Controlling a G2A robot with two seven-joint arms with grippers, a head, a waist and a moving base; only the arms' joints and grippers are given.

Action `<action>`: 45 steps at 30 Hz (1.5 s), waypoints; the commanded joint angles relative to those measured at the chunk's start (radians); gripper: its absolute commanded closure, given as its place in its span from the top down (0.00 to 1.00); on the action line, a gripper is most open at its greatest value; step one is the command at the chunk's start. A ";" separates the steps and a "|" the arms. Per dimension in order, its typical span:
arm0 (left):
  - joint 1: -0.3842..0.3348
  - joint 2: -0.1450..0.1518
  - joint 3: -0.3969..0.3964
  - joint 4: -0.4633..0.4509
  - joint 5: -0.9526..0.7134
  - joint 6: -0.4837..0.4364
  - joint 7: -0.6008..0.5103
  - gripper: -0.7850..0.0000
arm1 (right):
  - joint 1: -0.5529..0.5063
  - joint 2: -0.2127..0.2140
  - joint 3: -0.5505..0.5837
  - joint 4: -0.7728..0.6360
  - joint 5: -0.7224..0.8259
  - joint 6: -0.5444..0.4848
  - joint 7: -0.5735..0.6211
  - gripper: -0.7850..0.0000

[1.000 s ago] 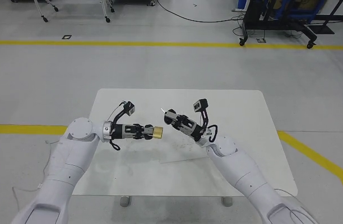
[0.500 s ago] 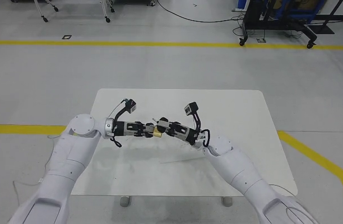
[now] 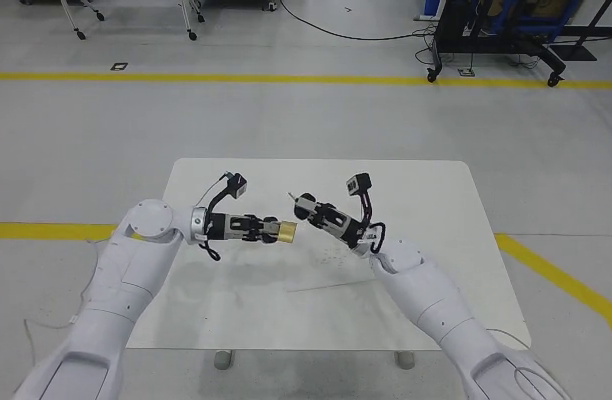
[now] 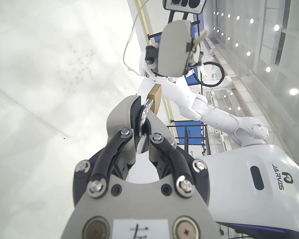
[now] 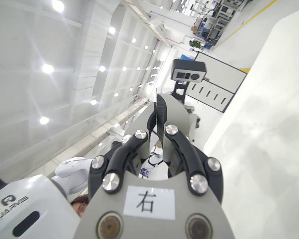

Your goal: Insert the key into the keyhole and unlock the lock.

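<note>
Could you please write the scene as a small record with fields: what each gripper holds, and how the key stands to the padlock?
left gripper: shut on the padlock, gripping its shackle
right gripper: shut on the key
height: both held in the air above the table
key to padlock: apart, a gap between them
task state: key not yet in the keyhole

Bright, even indoor light fills the top view; the white table [image 3: 426,200] at centre and the pale floor [image 3: 306,120] above it look washed. In the right wrist view, round ceiling lamps [image 5: 47,68] flare into starbursts. Straight lines bow near both wrist views' edges.
</note>
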 commanded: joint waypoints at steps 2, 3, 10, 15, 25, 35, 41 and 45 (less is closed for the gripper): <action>0.005 0.002 0.008 -0.014 0.037 0.003 0.023 0.00 | 0.005 -0.012 -0.031 0.003 -0.019 0.006 -0.005 0.00; 0.007 0.002 0.007 -0.017 0.034 0.006 0.031 0.00 | 0.004 -0.016 -0.038 0.002 -0.002 0.002 0.011 0.00; -0.013 0.003 -0.007 -0.003 -0.004 0.048 0.066 0.00 | -0.006 -0.014 -0.013 0.024 0.122 -0.038 0.146 0.00; -0.037 0.001 0.013 0.000 0.053 0.093 0.100 0.00 | -0.030 -0.006 0.017 0.014 0.162 -0.049 0.182 0.00; -0.034 -0.010 0.031 0.029 0.006 0.244 0.162 0.00 | -0.036 -0.005 0.019 0.005 0.165 -0.042 0.172 0.00; -0.169 -0.094 0.146 0.225 -0.162 0.402 0.223 0.00 | -0.239 0.075 0.182 -0.324 -0.160 0.267 -0.026 0.00; -0.202 -0.118 0.174 0.254 -0.153 0.322 0.298 0.00 | -0.412 0.108 0.272 -0.625 -0.292 0.414 -0.109 0.00; -0.202 -0.118 0.174 0.254 -0.153 0.322 0.298 0.00 | -0.412 0.108 0.272 -0.625 -0.292 0.414 -0.109 0.00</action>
